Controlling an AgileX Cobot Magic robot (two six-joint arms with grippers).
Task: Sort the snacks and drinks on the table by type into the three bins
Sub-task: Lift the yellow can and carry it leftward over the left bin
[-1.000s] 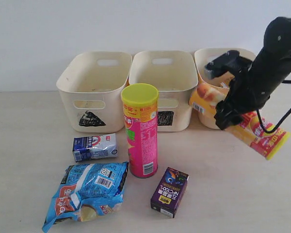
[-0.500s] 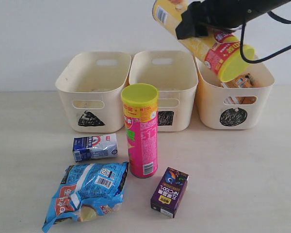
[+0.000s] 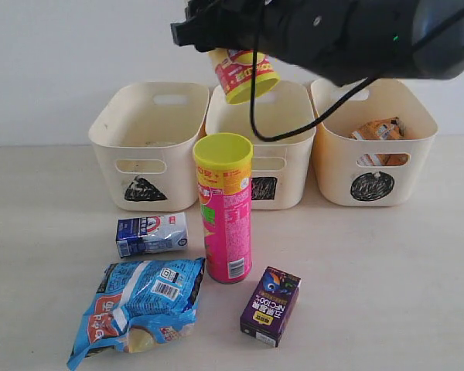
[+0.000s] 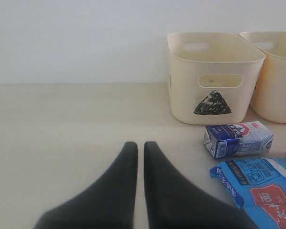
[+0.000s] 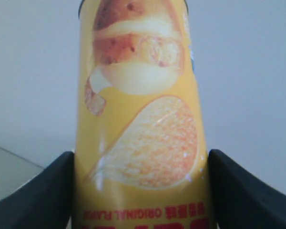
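You have open air between the square bin's (image 3: pixel 284 184) rim and the yellow-orange canister (image 3: pixel 245 74), which hangs above that bin, clear of its walls, tilted with its yellow lid lowest. The right gripper (image 5: pixel 140 202) clamps it, one dark finger pressed on each side of the tube, and the right arm (image 3: pixel 348 31) stretches across over the square bin from the circle bin's side. How far forward or back over the opening the canister sits cannot be told.

The triangle bin (image 3: pixel 112 151) touches the square bin on one side and the circle bin (image 3: pixel 417 176) stands on the other, holding the orange-brown bag (image 3: pixel 377 130).

The pink-red canister (image 3: pixel 226 209) stands upright just in front of the square bin, hiding part of its front wall. Further in front, toward the triangle bin's side, lie the blue-and-white carton (image 3: pixel 151 234) and the blue-white bag (image 3: pixel 143 301); the dark purple carton (image 3: pixel 271 306) lies in front of the pink-red canister.

The left gripper (image 4: pixel 139 145) hovers low over bare table (image 4: pixel 62 124), its fingers pressed nearly together on nothing
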